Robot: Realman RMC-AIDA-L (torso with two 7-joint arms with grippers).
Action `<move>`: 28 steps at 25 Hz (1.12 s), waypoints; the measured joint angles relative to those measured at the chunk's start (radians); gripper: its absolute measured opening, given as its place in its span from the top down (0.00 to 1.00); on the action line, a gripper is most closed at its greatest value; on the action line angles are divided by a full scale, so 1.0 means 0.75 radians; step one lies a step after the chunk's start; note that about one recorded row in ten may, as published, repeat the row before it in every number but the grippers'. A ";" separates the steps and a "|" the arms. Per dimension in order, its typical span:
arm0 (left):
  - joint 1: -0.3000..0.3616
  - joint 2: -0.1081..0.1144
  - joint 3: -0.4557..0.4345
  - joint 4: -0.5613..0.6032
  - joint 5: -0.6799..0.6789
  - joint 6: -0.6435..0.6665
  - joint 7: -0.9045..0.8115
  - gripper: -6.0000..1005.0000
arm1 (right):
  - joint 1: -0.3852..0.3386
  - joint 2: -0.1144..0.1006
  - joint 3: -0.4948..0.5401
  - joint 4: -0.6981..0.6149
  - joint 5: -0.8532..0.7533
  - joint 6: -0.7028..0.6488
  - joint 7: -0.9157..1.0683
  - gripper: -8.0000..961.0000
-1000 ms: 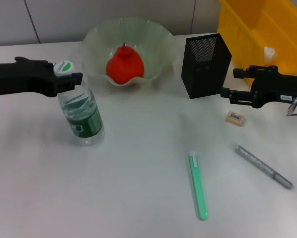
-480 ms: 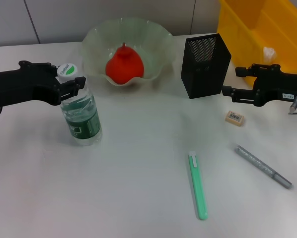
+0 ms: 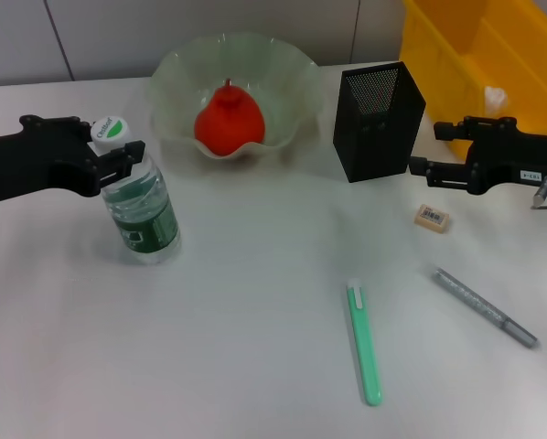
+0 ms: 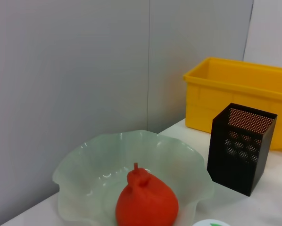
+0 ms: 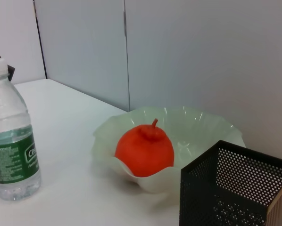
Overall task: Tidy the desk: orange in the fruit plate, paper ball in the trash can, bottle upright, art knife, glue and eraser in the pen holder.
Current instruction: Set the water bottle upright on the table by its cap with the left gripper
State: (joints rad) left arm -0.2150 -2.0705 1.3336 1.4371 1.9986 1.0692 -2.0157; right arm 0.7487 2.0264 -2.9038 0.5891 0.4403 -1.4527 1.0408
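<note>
Presently the bottle [image 3: 142, 214] is held at its neck between the fingers of the left gripper [image 3: 118, 159], standing on the table [image 3: 237, 347] but tilted, with its white cap [image 3: 108, 129] just above the fingers. Beyond that gripper and toward the robot's right, the orange [image 3: 229, 119] is seen lying in the fruit plate [image 3: 177, 69]. The right gripper [image 3: 421, 152] is held above the table with its fingers spread and nothing between them. The pen holder [image 3: 377, 120] is found just beside its fingertips, the eraser [image 3: 433, 217] below and nearer the robot, and the trash can [image 3: 456, 55] behind. The paper ball [image 3: 496, 97] is seen inside the trash can.
</note>
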 joint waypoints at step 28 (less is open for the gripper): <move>0.004 0.002 0.010 -0.002 0.007 0.055 0.002 0.55 | -0.015 0.000 0.000 0.006 0.000 -0.011 0.001 0.27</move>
State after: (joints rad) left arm -0.2120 -2.0691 1.3409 1.4357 2.0041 1.1105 -2.0138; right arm 0.7378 2.0264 -2.9038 0.5936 0.4403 -1.4611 1.0416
